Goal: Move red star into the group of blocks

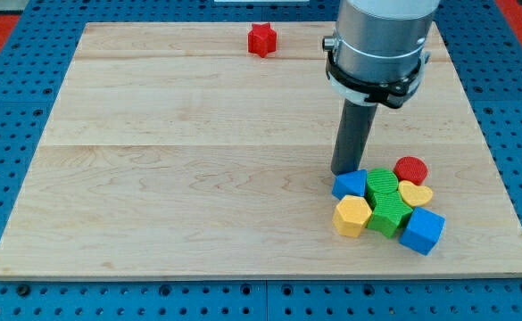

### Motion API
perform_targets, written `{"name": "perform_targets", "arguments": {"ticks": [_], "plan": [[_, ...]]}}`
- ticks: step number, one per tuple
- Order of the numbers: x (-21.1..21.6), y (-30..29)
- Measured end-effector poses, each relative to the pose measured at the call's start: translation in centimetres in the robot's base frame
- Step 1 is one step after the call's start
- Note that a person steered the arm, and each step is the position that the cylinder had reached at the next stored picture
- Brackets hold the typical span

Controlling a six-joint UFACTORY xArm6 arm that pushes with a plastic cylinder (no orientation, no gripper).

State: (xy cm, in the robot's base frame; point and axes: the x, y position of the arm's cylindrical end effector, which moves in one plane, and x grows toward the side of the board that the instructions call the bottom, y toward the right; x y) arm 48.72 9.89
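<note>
The red star (261,39) lies alone near the view's top edge of the wooden board, slightly left of centre. The group of blocks sits at the view's lower right: a blue block (350,184), a green round block (383,182), a red round block (411,168), a yellow heart (414,193), a green star (388,214), a yellow block (352,215) and a blue cube (422,231), all packed together. My tip (344,171) rests on the board at the group's upper left, touching or nearly touching the blue block, far from the red star.
The wooden board (153,178) lies on a blue perforated base (2,134). The arm's grey cylindrical body (381,40) hangs over the board's upper right.
</note>
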Motion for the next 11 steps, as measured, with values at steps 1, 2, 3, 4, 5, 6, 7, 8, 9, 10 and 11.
{"name": "perform_targets", "arguments": {"ticks": [1,2,3,4,5,6,7,8,9,10,11], "plan": [[-2.7,-1.0],[-9.4,0.4],[-16.7,1.5],[-26.3,1.5],[-29.6,1.3],[-29.6,0.8],[-29.5,-3.5],[-29.5,-9.5],[-29.5,-13.0],[-29.4,-12.8],[-28.2,-10.4]]}}
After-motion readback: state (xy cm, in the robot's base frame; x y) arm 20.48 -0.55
